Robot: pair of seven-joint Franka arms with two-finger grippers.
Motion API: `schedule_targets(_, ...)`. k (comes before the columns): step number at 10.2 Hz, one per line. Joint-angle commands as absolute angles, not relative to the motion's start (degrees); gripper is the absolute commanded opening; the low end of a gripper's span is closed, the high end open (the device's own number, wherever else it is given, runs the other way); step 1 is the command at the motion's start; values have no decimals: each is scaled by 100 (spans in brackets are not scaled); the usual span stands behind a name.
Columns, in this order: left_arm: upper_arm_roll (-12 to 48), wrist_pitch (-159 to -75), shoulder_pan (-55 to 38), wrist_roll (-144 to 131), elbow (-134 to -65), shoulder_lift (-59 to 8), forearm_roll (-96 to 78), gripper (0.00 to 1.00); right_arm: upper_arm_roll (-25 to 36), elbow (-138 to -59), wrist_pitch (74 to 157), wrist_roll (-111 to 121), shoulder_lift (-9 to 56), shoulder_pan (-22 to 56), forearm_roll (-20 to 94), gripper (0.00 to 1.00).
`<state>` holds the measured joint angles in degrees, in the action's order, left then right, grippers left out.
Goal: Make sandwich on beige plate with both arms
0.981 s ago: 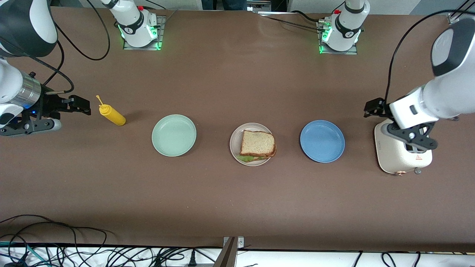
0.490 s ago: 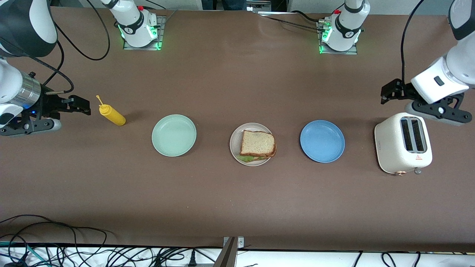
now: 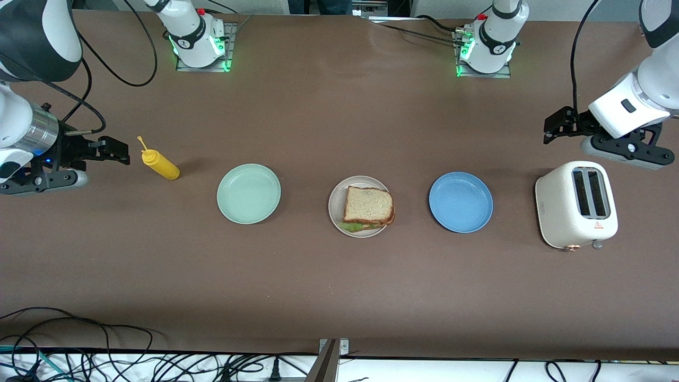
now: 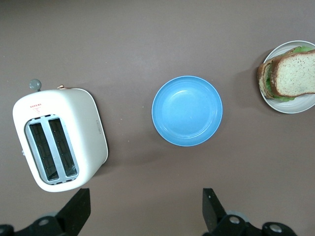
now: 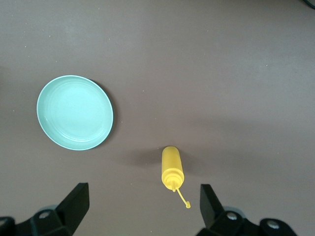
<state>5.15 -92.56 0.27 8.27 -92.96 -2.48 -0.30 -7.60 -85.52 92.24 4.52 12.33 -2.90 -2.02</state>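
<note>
Toaster (image 4: 59, 140), blue plate (image 4: 187, 110), sandwich (image 4: 288, 73) on beige plate (image 4: 295, 105).

Three plates (image 3: 249, 193); one sandwich (image 3: 368, 206); one toaster (image 3: 576, 205); one bottle (image 3: 159, 164).

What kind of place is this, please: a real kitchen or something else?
Most likely a robotics lab, not a kitchen: two robot arms are bolted to a brown table, loose cables lie along its edge, and a toaster and sandwich are laid out like test props.

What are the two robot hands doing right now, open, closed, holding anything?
Left hand: open, holding nothing, over the table near the toaster.
Right hand: open, holding nothing, over the table near the yellow bottle.
</note>
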Motion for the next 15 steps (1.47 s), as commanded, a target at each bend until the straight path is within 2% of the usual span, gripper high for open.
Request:
schedule_targets(1,642,-9238,114,624,-9379,-88,53,100,-861,-8684,9272,229,1090,-378,-246,100)
schedule_targets(7,615,-9097,132,615,-9115,-255,62,100,-861,-8649,9281,211,1107,-378,-255,100)
schedule_targets(15,606,-9097,299,290,-9106,-272,44,100,-861,-8648,9281,211,1151,-378,-246,100)
